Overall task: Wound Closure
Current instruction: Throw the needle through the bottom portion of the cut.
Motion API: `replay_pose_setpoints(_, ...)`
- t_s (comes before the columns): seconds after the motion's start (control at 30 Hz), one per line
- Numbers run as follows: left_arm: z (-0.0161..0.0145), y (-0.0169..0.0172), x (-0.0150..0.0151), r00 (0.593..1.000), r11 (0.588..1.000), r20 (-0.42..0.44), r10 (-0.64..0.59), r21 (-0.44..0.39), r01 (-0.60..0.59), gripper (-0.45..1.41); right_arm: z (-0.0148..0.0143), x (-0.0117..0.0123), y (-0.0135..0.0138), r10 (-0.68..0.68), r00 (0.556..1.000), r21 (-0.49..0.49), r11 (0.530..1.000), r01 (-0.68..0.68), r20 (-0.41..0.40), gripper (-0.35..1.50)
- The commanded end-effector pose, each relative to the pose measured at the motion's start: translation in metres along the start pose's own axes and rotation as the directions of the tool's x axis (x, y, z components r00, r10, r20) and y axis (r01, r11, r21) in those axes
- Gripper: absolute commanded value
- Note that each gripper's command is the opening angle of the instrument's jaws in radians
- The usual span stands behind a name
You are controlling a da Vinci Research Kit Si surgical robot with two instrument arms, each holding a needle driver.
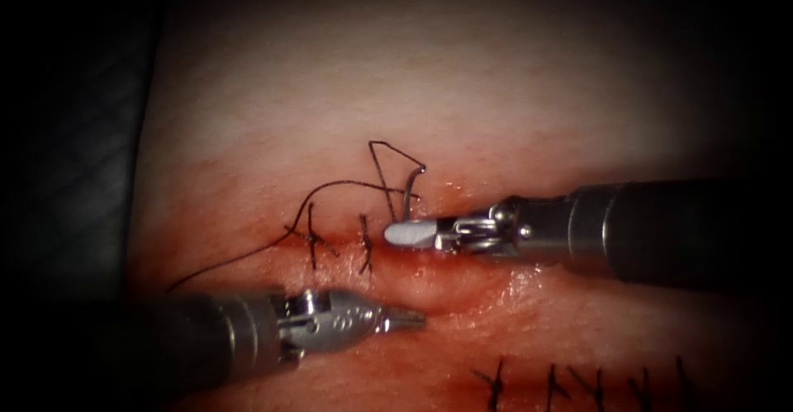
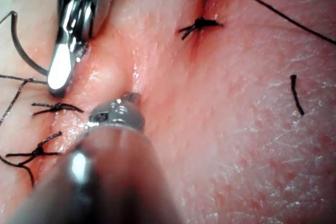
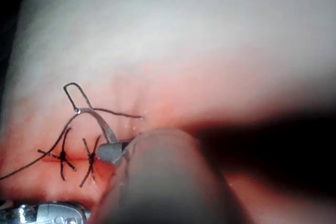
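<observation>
The right arm's tool is reaching in from the right of the endoscope view, its pale jaw tips lying over the cut just right of the two finished stitches. Its jaws are looking closed on the curved needle, gripping it near one end; the needle is rising from the jaws and arching up over the far edge of the cut, with its other end up at the eye where the thread is joining it. From these views I cannot tell whether any part of the needle is sitting in the tissue.

The thread is forming an angular loop above the needle, then running left in a curve past the stitches and trailing off down to the left over the tissue. In the right wrist view the needle is curving out of the right tool's tip, beside the two knotted stitches.

The left arm's tool is lying on the near side of the cut, jaws together and holding nothing, its tip pressing against a raised fold of tissue. Red fluid is pooling along the cut. More stitches are lining a second cut nearer the camera.
</observation>
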Motion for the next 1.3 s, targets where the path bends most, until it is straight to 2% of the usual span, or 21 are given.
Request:
replay_pose_setpoints(0.03, 0.0008, 0.0000, -0.0001, 1.000, 1.000, 0.000, 0.002, 0.000, -0.002, -0.31, 0.0008, 0.0002, 0.0003, -0.022, 1.000, 0.007, 1.000, 0.022, 0.002, -0.25)
replay_pose_setpoints(0.1, 0.0008, 0.0001, -0.0001, 1.000, 1.000, 0.000, 0.002, 0.001, -0.002, -0.31, 0.0008, 0.0010, 0.0003, -0.153, 0.988, 0.011, 0.988, 0.153, -0.010, 0.37)
replay_pose_setpoints(0.13, 0.0008, 0.0002, -0.0001, 1.000, 1.000, 0.000, 0.002, 0.001, -0.002, -0.31, 0.0008, 0.0017, 0.0006, -0.239, 0.971, 0.001, 0.971, 0.239, -0.028, 0.81)
replay_pose_setpoints(0.17, 0.0008, 0.0002, -0.0001, 1.000, 1.000, 0.000, 0.002, 0.001, -0.002, -0.31, 0.0008, 0.0017, 0.0006, -0.239, 0.971, 0.001, 0.971, 0.239, -0.028, 0.81)
replay_pose_setpoints(0.23, 0.0008, 0.0003, 0.0000, 1.000, 1.000, 0.001, 0.002, 0.002, -0.002, -0.31, 0.0007, 0.0031, 0.0013, -0.313, 0.949, -0.011, 0.950, 0.313, -0.045, 1.14)
replay_pose_setpoints(0.3, 0.0007, 0.0005, 0.0001, 1.000, 1.000, 0.001, 0.002, 0.002, -0.002, -0.31, 0.0006, 0.0047, 0.0021, -0.391, 0.918, -0.020, 0.920, 0.390, -0.072, 1.31)
replay_pose_setpoints(0.33, 0.0006, 0.0006, 0.0002, 1.000, 1.000, 0.001, 0.002, 0.003, -0.002, -0.31, 0.0005, 0.0052, 0.0025, -0.397, 0.914, -0.019, 0.918, 0.397, -0.085, 1.33)
replay_pose_setpoints(0.37, 0.0006, 0.0008, 0.0002, 1.000, 1.000, 0.002, 0.002, 0.003, -0.002, -0.31, 0.0002, 0.0065, 0.0030, -0.467, 0.880, -0.040, 0.884, 0.465, -0.093, 1.36)
replay_pose_setpoints(0.43, 0.0006, 0.0008, 0.0003, 1.000, 1.000, 0.002, 0.002, 0.003, -0.002, -0.31, 0.0001, 0.0069, 0.0031, -0.482, 0.871, -0.049, 0.876, 0.480, -0.096, 1.39)
replay_pose_setpoints(0.47, 0.0006, 0.0008, 0.0002, 1.000, 1.000, 0.004, 0.002, 0.002, -0.002, -0.31, -0.0002, 0.0078, 0.0032, -0.546, 0.831, -0.083, 0.837, 0.540, -0.102, 1.41)
replay_pose_setpoints(0.57, 0.0006, 0.0009, 0.0002, 1.000, 1.000, 0.007, 0.003, 0.000, -0.003, -0.33, -0.0005, 0.0088, 0.0028, -0.632, 0.769, -0.120, 0.775, 0.621, -0.098, 1.43)
replay_pose_setpoints(0.6, 0.0006, 0.0009, 0.0002, 1.000, 1.000, 0.007, 0.003, 0.000, -0.003, -0.33, -0.0005, 0.0088, 0.0028, -0.632, 0.769, -0.120, 0.775, 0.621, -0.098, 1.43)
replay_pose_setpoints(0.63, 0.0006, 0.0010, 0.0002, 1.000, 1.000, 0.007, 0.004, 0.000, -0.004, -0.33, -0.0006, 0.0091, 0.0027, -0.657, 0.748, -0.129, 0.753, 0.645, -0.094, 1.45)
replay_pose_setpoints(0.7, 0.0006, 0.0011, 0.0000, 1.000, 1.000, 0.007, 0.006, 0.001, -0.006, -0.33, -0.0007, 0.0097, 0.0017, -0.760, 0.646, -0.158, 0.648, 0.745, -0.071, 1.46)
replay_pose_setpoints(0.8, 0.0007, 0.0013, -0.0001, 1.000, 1.000, 0.010, 0.008, 0.001, -0.008, -0.33, -0.0006, 0.0099, 0.0004, -0.836, 0.547, -0.146, 0.548, 0.823, -0.054, 1.43)
replay_pose_setpoints(0.83, 0.0007, 0.0013, -0.0001, 1.000, 1.000, 0.010, 0.008, 0.001, -0.008, -0.33, -0.0006, 0.0099, 0.0004, -0.836, 0.547, -0.146, 0.548, 0.823, -0.054, 1.43)
replay_pose_setpoints(0.93, 0.0008, 0.0014, -0.0002, 1.000, 1.000, 0.012, 0.009, 0.005, -0.009, -0.33, -0.0003, 0.0097, -0.0006, -0.848, 0.523, -0.092, 0.529, 0.843, -0.082, 1.24)
replay_pose_setpoints(0.97, 0.0008, 0.0014, -0.0002, 1.000, 1.000, 0.012, 0.009, 0.005, -0.009, -0.33, -0.0003, 0.0097, -0.0008, -0.850, 0.520, -0.089, 0.526, 0.846, -0.082, 1.24)
replay_pose_setpoints(1.03, 0.0008, 0.0015, -0.0002, 1.000, 1.000, 0.015, 0.010, 0.005, -0.010, -0.33, 0.0000, 0.0103, -0.0012, -0.874, 0.482, -0.098, 0.486, 0.869, -0.062, 1.23)
replay_pose_setpoints(1.2, 0.0010, 0.0018, -0.0004, 1.000, 1.000, 0.015, 0.013, 0.000, -0.013, -0.33, 0.0005, 0.0111, -0.0003, -0.894, 0.448, -0.103, 0.449, 0.888, -0.033, 1.23)
replay_pose_setpoints(1.3, 0.0010, 0.0019, -0.0004, 1.000, 1.000, 0.018, 0.014, -0.005, -0.014, -0.33, 0.0009, 0.0110, 0.0001, -0.896, 0.444, -0.103, 0.444, 0.890, -0.026, 1.19)
